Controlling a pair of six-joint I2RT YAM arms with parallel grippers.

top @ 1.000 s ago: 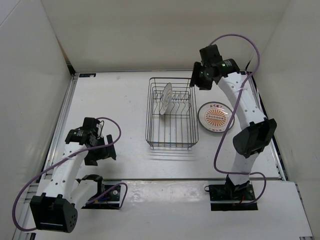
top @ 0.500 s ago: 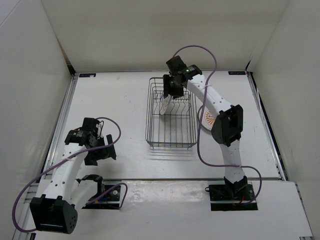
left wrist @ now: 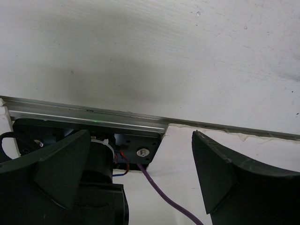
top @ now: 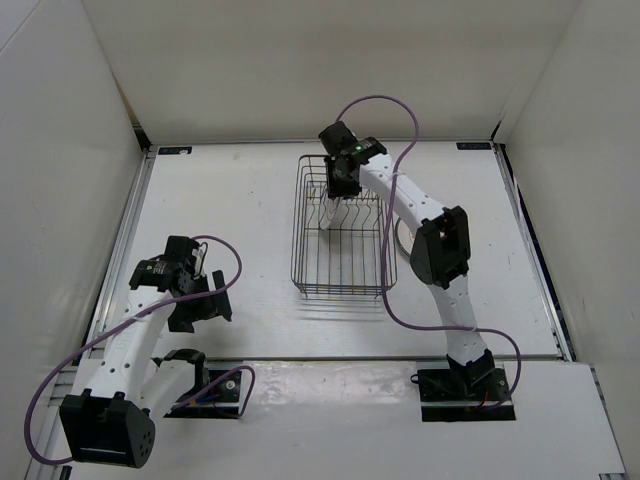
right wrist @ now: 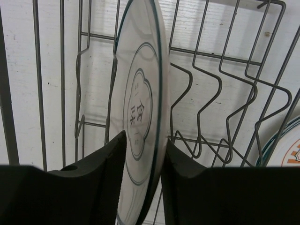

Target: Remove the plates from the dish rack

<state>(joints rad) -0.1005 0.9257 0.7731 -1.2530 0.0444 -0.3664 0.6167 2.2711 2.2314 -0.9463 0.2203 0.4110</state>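
Observation:
The dark wire dish rack (top: 343, 272) stands in the middle of the table. One white plate with a faint grey centre motif (right wrist: 140, 89) stands on edge in its far left slots; it also shows in the top view (top: 326, 214). My right gripper (top: 340, 196) reaches down into the rack, and its fingers (right wrist: 143, 138) are closing on either side of this plate's near edge. The plate with the orange sunburst (right wrist: 289, 151) lies on the table right of the rack, mostly hidden by my right arm in the top view. My left gripper (top: 205, 300) is open and empty (left wrist: 140, 140). A third plate is not in view.
White walls enclose the table on three sides. A metal rail (left wrist: 93, 117) runs along the near table edge, by the left arm's base and its purple cable (left wrist: 164, 199). The rack's upright prongs (right wrist: 206, 89) stand just right of the standing plate.
My right arm has swung left from above the orange plate to the rack, gone down over the standing plate and begun closing its fingers on it. The left arm has not moved.

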